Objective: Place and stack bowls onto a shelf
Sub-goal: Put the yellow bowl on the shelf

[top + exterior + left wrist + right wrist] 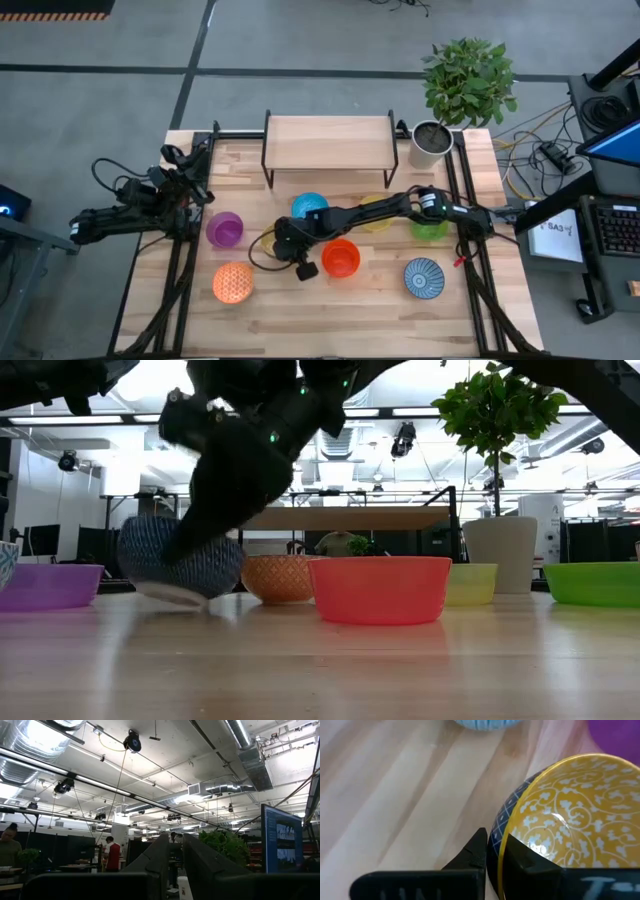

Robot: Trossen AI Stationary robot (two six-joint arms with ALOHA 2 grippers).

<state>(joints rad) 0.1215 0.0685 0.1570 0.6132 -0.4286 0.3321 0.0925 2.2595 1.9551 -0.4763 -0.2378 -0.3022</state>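
the right gripper [492, 865] is clamped on the rim of the patterned gold bowl [570, 815], one finger inside and one outside the wall. the bowl is yellow inside with a white scrolling vine pattern, and dark blue outside with a fine white lattice. it sits near the middle of the table [330, 310], tipped on its side with part of its base off the wood, as the low view shows [180, 565]. from above the arm covers most of it.

the other bowls are spread over the wood. the purple bowl [225, 229] is toward the left edge, and the patterned orange bowl [233, 282] is nearer the front left corner. the blue bowl [309, 206] sits just in front of the shelf [328, 140], and the red-orange bowl [341, 257] is just beside the right gripper. the yellow bowl [376, 218] and the green bowl [430, 228] are partly hidden under the right arm. the blue-white striped bowl [425, 277] is toward the front right.

the shelf stands at the back edge, a light wood board on thin black legs, with nothing on top. a grey plant pot [431, 143] is at the back right corner.

the left gripper [172, 865] rests off the left edge, pointing up into the room, its fingers almost together with a thin slit between them.
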